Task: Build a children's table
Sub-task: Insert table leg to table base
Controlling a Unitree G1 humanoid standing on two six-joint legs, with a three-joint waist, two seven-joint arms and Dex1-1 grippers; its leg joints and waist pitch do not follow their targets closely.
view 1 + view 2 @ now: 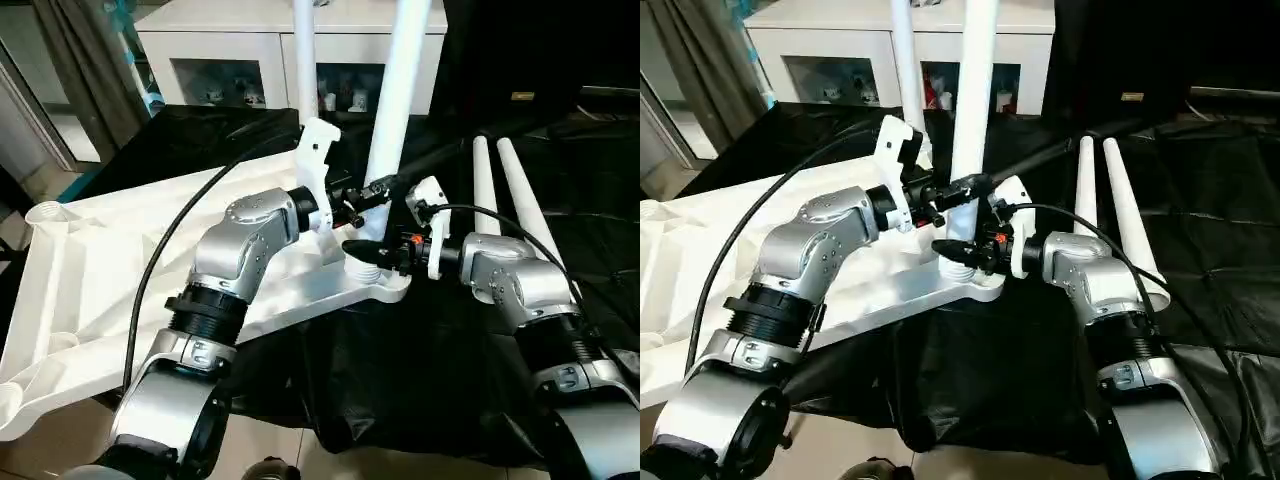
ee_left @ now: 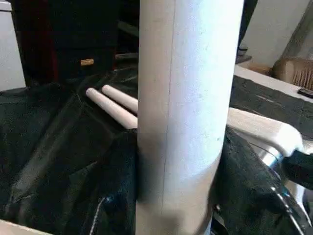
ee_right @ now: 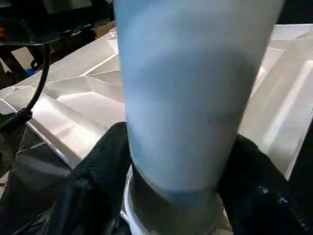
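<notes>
The white tabletop [image 1: 100, 270] lies underside up, partly on a black cloth. A white leg [image 1: 400, 90] stands upright in its near corner socket [image 1: 388, 287]. My left gripper [image 1: 378, 190] is shut on this leg a little above the socket. My right gripper [image 1: 372, 250] sits lower, at the leg's base. In the right wrist view its black fingers [image 3: 102, 161] are on both sides of the leg [image 3: 186, 98]. Another leg [image 1: 304, 60] stands upright at the far corner. Two loose legs [image 1: 484, 190] lie side by side on the cloth to the right.
A white cabinet with glass fronts [image 1: 230, 60] stands behind the work. The black cloth [image 1: 420, 370] hangs over the front edge below the socket. A black cable [image 1: 190, 215] arcs over the tabletop along my left arm. Pale floor shows at the lower left.
</notes>
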